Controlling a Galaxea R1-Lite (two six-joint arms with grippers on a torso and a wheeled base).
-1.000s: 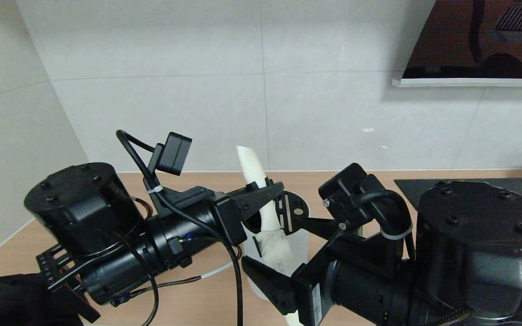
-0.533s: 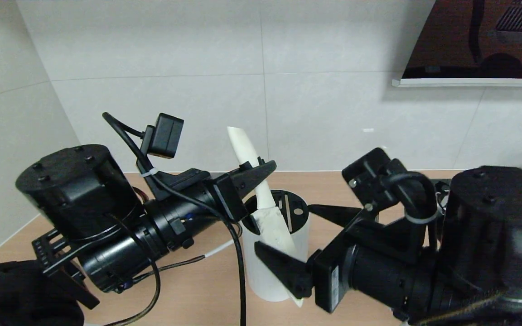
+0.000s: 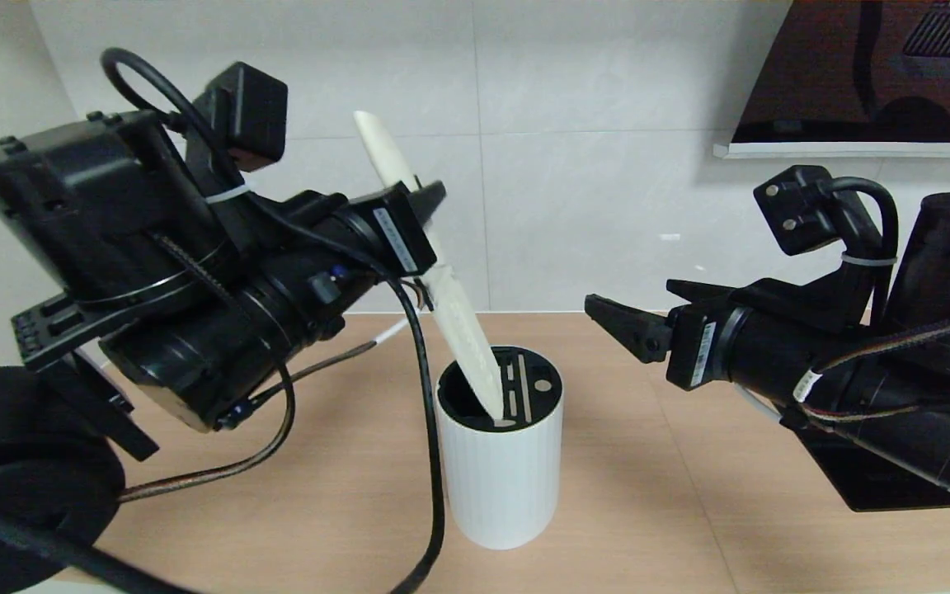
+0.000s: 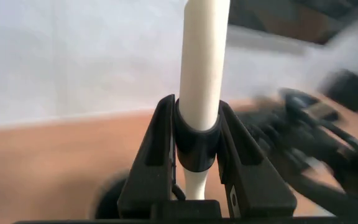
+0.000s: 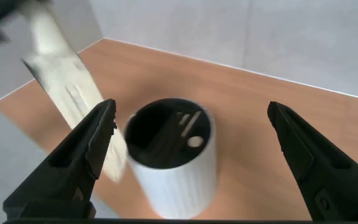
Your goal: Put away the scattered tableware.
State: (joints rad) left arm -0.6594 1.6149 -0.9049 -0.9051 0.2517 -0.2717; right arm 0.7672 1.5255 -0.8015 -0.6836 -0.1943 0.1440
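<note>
Inserting knife [image 3: 457,309] into holder [image 3: 500,470] on table [image 3: 648,511]: left jaws clamped on handle, tilted blade tip at holder mouth, right jaws wide nearby; next needs straightening, lowering, release.

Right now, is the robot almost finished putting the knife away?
Nearly. Done: the white knife is picked up, with the left pincer shut on its handle. In hand: it hangs tilted, blade tip just outside the white holder's dark opening. Left: probably lower it in and let go. The right pincer is open beside the holder, carrying nothing.
</note>
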